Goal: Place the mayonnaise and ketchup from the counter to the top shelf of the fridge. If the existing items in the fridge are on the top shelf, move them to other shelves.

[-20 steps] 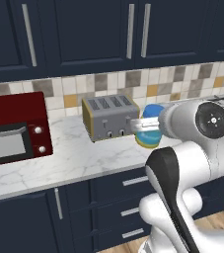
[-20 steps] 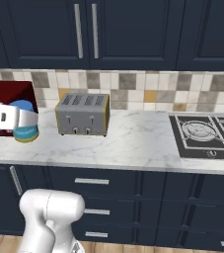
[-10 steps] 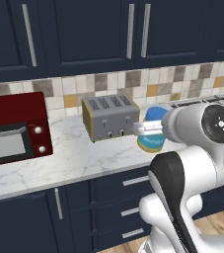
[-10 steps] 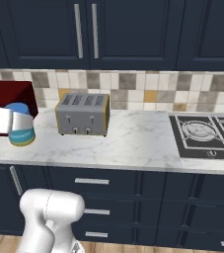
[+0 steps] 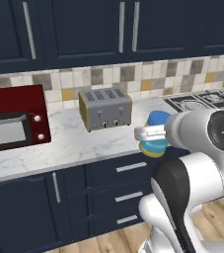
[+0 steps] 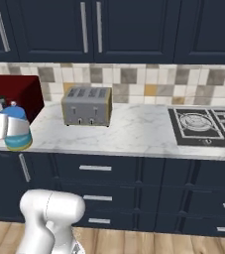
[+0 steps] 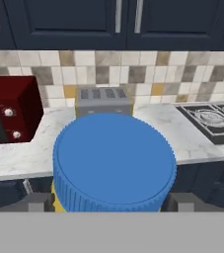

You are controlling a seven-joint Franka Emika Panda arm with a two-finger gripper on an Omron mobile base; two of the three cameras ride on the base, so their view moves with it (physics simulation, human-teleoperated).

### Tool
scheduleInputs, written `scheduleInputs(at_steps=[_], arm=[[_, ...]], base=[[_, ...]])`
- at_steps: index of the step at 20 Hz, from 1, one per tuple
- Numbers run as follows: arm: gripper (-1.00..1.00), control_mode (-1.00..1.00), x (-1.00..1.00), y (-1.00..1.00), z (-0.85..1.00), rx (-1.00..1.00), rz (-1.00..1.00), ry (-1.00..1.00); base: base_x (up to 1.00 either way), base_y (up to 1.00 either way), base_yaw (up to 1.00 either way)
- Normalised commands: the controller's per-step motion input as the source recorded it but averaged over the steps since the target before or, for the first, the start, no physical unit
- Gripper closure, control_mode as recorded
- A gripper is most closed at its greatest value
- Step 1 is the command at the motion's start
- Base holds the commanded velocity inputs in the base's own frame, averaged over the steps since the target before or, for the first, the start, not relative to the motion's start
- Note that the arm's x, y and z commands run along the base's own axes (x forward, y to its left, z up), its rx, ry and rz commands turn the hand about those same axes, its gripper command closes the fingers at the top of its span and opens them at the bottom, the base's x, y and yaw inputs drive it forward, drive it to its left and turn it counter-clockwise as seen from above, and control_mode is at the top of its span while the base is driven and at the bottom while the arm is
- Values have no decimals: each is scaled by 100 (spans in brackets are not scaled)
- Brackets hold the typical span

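Marbled counter point(image 5: 69, 143) spans mid-frame, carrying a grey toaster point(image 5: 105, 108) and a red microwave point(image 5: 12, 121) at left. Gripper point(image 7: 113, 200) pinches the mayonnaise point(image 7: 114, 160), held clear at the counter's front edge, centre-right in the left base view.

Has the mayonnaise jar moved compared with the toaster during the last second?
Yes. In the left base view, the jar, held in the gripper, has drifted right, away from the toaster.

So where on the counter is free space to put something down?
The counter is bare between the toaster and the stove, and along its front edge. It is tighter between the toaster and the red microwave, away from where the pincer holds the mayonnaise.
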Motion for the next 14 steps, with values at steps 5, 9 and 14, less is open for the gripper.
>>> scheduleInputs(at_steps=[5,9,14], arm=[[100,100,0,0,0,0,0,0],[100,100,0,0,0,0,0,0],[100,100,0,0,0,0,0,0]], base=[[-100,28,10],[-100,71,20],[-81,95,26]])
